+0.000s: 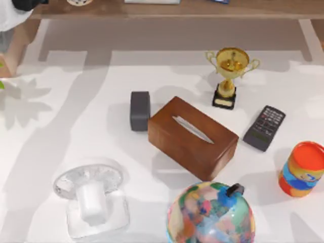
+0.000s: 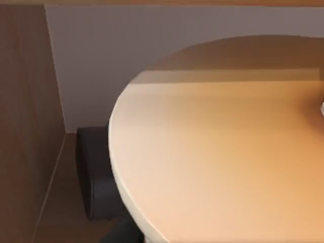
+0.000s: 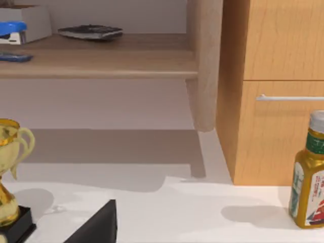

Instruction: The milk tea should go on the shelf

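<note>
An office or study, rendered in simulation. A white table (image 1: 76, 101) carries desk items: a calculator (image 1: 264, 127), tissue box (image 1: 192, 137), globe (image 1: 211, 215) and trophy (image 1: 230, 76). A wooden shelf (image 3: 101, 63) holds a stapler (image 3: 12, 31), beside a drawer cabinet (image 3: 278, 101).

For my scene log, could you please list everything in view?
shelf: one, light-brown, table's far edge
milk tea: one, orange-tan lid close under left wrist camera
trophy: one, gold, right of centre
tissue box: one, brown, centre
small box: one, dark grey, left of tissue box
calculator: one, black, right of tissue box
can: one, orange-blue, right edge
globe: one, multicoloured, near edge
glass ornament: one, clear, near left
bottle: one, yellow, beside wooden cabinet
left arm: one, white, far left corner
</note>
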Robot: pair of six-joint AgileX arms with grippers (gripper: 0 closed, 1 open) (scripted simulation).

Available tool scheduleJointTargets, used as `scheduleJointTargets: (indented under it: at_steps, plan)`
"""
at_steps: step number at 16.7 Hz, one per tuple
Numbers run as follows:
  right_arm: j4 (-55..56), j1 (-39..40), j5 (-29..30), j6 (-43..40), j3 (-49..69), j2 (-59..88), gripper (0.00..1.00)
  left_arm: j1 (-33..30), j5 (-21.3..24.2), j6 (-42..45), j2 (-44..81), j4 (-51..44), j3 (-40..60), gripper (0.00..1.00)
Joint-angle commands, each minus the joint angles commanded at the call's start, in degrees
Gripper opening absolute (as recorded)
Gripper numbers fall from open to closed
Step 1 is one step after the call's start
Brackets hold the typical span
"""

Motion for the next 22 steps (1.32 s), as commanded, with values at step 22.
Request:
scheduleJointTargets:
  at_steps: [22]
  plan:
    - [0.0, 0.0, 0.0, 0.0, 0.0, 0.0, 1.00, 1.7, 2.8, -1.6, 4.6, -0.7, 3.2, 0.00]
